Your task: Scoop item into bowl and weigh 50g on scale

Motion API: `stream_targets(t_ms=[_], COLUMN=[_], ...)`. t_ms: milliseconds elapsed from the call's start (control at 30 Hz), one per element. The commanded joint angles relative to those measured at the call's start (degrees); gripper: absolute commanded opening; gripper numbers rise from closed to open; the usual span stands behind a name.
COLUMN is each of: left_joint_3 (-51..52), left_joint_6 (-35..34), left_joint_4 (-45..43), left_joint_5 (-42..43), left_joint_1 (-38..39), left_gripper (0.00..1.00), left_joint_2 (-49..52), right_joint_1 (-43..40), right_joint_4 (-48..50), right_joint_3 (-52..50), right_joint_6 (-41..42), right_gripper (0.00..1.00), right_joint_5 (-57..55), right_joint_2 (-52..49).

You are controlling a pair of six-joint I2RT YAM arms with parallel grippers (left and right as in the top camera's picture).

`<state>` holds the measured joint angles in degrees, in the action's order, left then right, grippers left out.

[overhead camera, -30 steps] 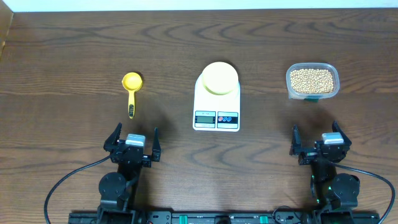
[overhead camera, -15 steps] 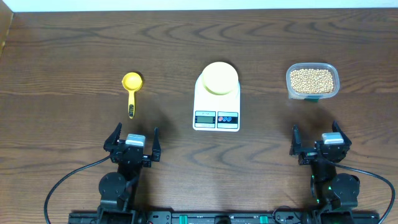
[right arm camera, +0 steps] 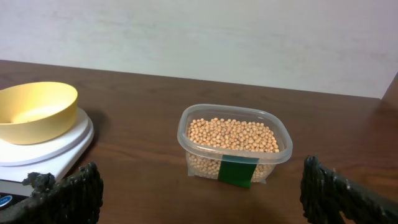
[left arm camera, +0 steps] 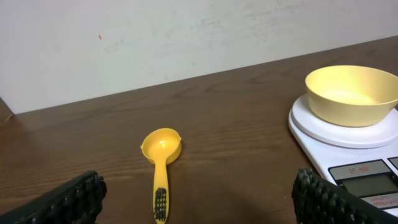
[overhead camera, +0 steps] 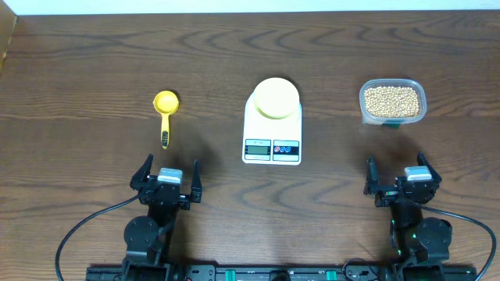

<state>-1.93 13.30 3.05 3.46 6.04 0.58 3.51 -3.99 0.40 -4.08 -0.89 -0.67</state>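
Hardly anything here can be read. From the left wrist, the scale (left arm camera: 324,134) shows a line of small grey print just above its display (left arm camera: 367,185). It may be a model number, and it looks like SF-400. A fainter line below the display is less clear. The yellow scoop (left arm camera: 160,149) has dark markings on its handle, illegible. The green label (right arm camera: 238,170) on the clear tub (right arm camera: 280,152) looks blank. From overhead nothing is legible.

scale (overhead camera: 272,150) 1 | bowl (overhead camera: 274,97) 1 | scoop (overhead camera: 165,117) 1 | tub (right arm camera: 239,169) 1 | claws (overhead camera: 169,173) (overhead camera: 398,172) 2
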Motion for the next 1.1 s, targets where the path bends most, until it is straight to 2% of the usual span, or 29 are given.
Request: stream_targets(t_ms=[0,1067], left_joint_3=[1.7,1.7], left_joint_6=[-0.5,-0.5], left_joint_4=[0.7,0.5], left_joint_5=[-0.5,-1.9], left_joint_1=[-0.2,-0.2], left_gripper=[0.98,0.97], left_joint_2=[-0.3,-0.3], right_joint_1=[0.2,0.2], right_joint_4=[-0.2,-0.2], right_joint_3=[-0.1,-0.1], right_joint_6=[-0.7,-0.7], right_gripper=[0.99,0.99], right_joint_5=[0.2,0.2], right_joint_2=[0.4,0.4])
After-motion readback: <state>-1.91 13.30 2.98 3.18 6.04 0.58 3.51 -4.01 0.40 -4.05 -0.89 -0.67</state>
